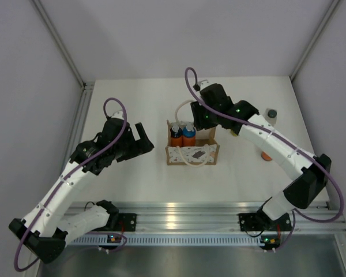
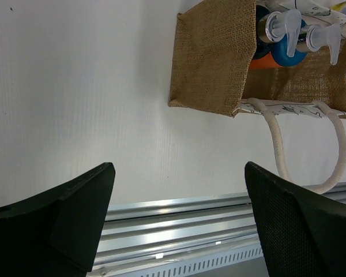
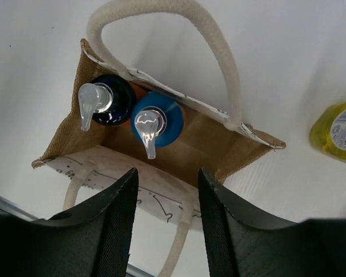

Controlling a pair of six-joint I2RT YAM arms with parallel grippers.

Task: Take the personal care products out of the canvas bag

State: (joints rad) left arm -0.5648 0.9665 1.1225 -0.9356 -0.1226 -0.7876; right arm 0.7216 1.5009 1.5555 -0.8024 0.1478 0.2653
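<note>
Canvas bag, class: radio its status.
Left jaws open, clear of tan canvas tote bag. Right jaws open, empty, above it. Two orange blue-capped pump bottles inside, tops unobstructed.

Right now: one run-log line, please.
left hand open, left of canvas bag | right hand open, empty, above bag | in bag: two blue-capped bottles | out: yellow bottle, whitish bottle

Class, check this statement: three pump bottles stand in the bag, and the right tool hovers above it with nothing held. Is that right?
Not quite: the count is wrong. Only two pump bottles stand in the bag, the dark-capped bottle and the blue-capped bottle, as the right wrist view shows. The right tool does hover above it with nothing held.
</note>
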